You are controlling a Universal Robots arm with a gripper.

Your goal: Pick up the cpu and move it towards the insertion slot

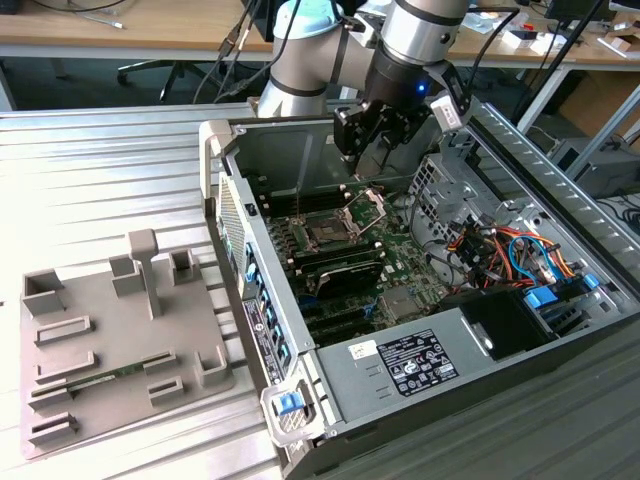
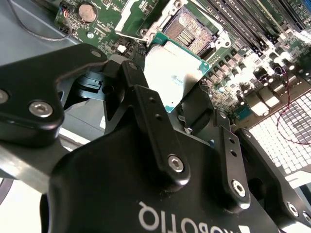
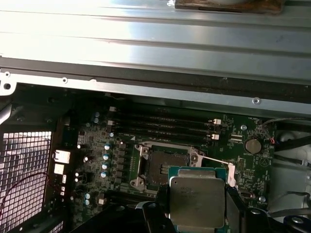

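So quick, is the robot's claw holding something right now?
Gripper: closed on the chip, holding it above the socket inside the open computer case.

The arm enters from the far side of the scene in the exterior view and bends down, its wrist pointing steeply downward. The black gripper hangs below it, tilted slightly toward the exterior view's left. In both wrist views its 2 fingers are clamped on the cpu, 1 on each opposite edge.
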